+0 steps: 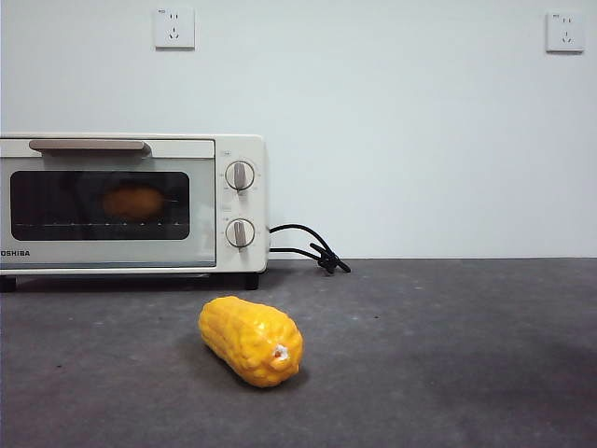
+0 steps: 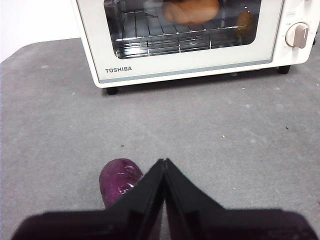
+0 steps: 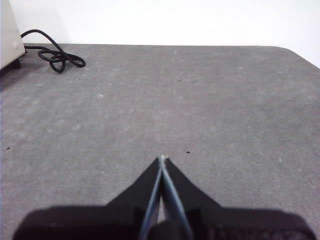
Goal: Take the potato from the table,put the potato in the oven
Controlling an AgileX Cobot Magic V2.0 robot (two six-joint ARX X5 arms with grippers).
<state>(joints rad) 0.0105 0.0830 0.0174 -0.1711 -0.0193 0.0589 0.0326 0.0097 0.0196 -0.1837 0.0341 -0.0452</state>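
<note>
Resting inside cream-white Toshiba toaster oven [image 1: 131,201] on wire rack, behind shut dark glass door: smooth orange-brown potato [image 1: 133,202]. Left fingers [image 2: 164,167] pressed closed, empty; right fingers [image 3: 162,165] likewise. Risk: left arm clipping purple vegetable [image 2: 118,180] beside it on dark grey worktop [image 1: 448,355].

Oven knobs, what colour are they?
The oven knobs are cream-white rounds with a grey-beige grip bar across each, clearest in the front view.

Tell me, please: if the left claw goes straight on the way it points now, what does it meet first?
Probably the oven: the left claw, shut, points over bare table at its closed glass door, with the potato behind it. Depth is unclear.
</note>
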